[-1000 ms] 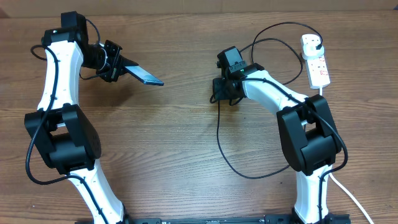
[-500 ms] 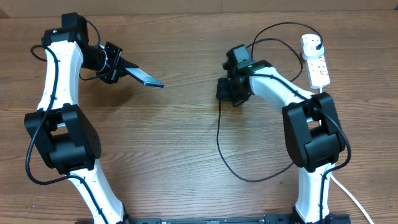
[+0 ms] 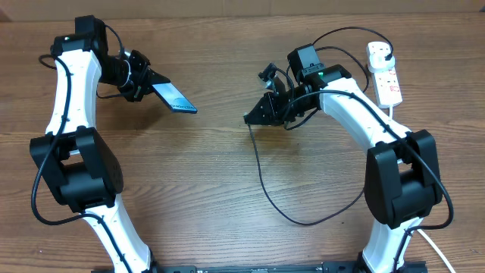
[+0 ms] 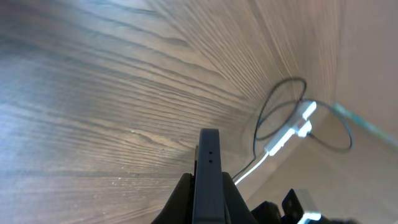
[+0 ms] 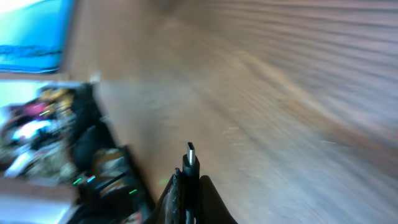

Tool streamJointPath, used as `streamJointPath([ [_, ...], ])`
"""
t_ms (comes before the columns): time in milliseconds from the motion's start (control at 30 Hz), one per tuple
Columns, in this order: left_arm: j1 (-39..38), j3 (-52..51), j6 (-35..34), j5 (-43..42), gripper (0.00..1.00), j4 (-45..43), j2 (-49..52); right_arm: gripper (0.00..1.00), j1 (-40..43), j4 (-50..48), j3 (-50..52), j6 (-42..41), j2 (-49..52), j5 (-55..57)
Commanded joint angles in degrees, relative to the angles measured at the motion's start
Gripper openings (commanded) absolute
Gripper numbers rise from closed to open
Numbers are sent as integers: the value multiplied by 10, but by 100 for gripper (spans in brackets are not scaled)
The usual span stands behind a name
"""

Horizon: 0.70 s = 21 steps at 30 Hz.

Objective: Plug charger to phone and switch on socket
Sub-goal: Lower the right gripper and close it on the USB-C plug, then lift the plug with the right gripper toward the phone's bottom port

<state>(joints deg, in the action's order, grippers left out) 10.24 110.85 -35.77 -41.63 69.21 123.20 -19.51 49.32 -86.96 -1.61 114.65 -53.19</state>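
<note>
My left gripper (image 3: 145,82) is shut on the phone (image 3: 173,98), held above the table at the left with its cyan screen tilted up. In the left wrist view the phone's thin dark edge (image 4: 208,177) stands between my fingers. My right gripper (image 3: 258,116) is shut on the charger connector (image 5: 190,163), whose metal tip sticks out past the fingers and points left toward the phone. The black cable (image 3: 265,182) hangs from it and loops over the table. The white socket (image 3: 385,74) lies at the far right with the black plug in it. The phone screen (image 5: 34,34) shows blurred in the right wrist view.
The socket's thick white cord (image 3: 432,244) runs off the front right. The black cable arcs behind the right arm toward the socket (image 3: 341,34). A wall edge borders the table's far side. The socket also shows in the left wrist view (image 4: 292,127).
My right gripper has swung up and left, turning the connector tip toward the phone, and the cable loop shifted with it. My left gripper tilted the phone, showing more of its screen.
</note>
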Motion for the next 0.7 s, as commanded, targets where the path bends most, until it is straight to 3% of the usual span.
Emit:
streamJointPath([
  [0,3,9,86,-82,4,-10,1,4,-9,3,-12,35,-10,-137],
  [100,3,9,116,-137,4,-30,1,4,-25,3,-12,34,-10,-181],
  [333,3,9,113,-214,4,-71,1,4,-65,-1,-12,24,-9,-251],
  [667,2,9,83,-280,4,-122,1,4,-75,-207,-12,-205,-8,-264],
])
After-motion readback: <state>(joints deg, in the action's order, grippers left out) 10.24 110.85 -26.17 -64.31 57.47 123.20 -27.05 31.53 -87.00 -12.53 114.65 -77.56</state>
